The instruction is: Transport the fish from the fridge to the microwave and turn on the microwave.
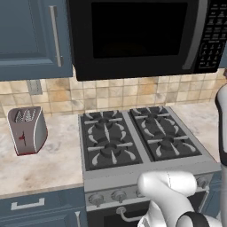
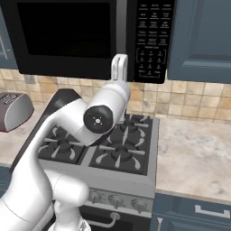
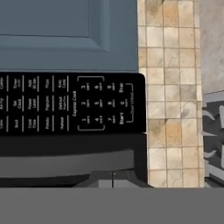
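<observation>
The black microwave (image 1: 133, 37) hangs over the stove with its door shut and its long handle (image 2: 121, 27) upright. Its keypad (image 2: 153, 36) of small white-marked buttons sits to the right of the door. My gripper (image 2: 120, 62) is raised in front of the lower end of the microwave's handle. The hand view is rolled sideways and looks at the keypad (image 3: 70, 103) from close by. At that view's bottom my gripper (image 3: 113, 178) has its dark tips pressed together, holding nothing. The fish and the fridge are out of view.
A gas stove (image 1: 137, 137) with black grates stands under the microwave. A silver toaster (image 1: 26, 131) sits on the marble counter (image 1: 48, 164) at the left. Dark blue cabinets (image 2: 203, 36) flank the microwave, and more counter (image 2: 194, 158) lies right of the stove.
</observation>
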Available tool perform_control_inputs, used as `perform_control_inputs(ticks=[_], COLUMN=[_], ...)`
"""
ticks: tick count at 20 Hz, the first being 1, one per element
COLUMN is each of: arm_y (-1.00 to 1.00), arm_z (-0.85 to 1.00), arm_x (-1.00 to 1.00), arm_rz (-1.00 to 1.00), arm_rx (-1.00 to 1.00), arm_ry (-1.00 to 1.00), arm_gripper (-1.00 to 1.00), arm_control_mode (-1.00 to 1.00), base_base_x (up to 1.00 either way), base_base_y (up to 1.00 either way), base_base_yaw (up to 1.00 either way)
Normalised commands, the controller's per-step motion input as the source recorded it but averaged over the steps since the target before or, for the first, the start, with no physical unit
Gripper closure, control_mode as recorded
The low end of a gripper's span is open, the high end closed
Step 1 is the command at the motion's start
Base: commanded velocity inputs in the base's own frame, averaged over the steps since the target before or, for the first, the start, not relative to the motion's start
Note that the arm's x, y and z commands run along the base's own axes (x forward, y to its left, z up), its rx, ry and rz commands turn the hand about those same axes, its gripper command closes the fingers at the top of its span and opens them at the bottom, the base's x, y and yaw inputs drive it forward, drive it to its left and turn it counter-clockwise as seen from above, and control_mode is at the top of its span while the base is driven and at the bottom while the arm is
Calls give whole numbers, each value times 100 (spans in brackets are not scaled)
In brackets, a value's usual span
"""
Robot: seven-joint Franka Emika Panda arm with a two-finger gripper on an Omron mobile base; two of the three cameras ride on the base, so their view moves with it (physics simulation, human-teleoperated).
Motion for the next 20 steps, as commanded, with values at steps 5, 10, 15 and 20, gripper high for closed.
perform_control_inputs(ticks=[5, 10, 15, 20], arm_y=[0, 0, -5, -12], arm_z=[-5, -11, -8, 0], arm_x=[30, 32, 24, 19], arm_rz=[0, 0, 0, 0], arm_rx=[5, 4, 3, 4], arm_ry=[0, 0, 0, 0], arm_gripper=[100, 100, 100, 100], arm_control_mode=[-100, -100, -100, -100], base_base_x=[0, 0, 0, 0], base_base_y=[0, 0, 0, 0], base_base_yaw=[0, 0, 0, 0])
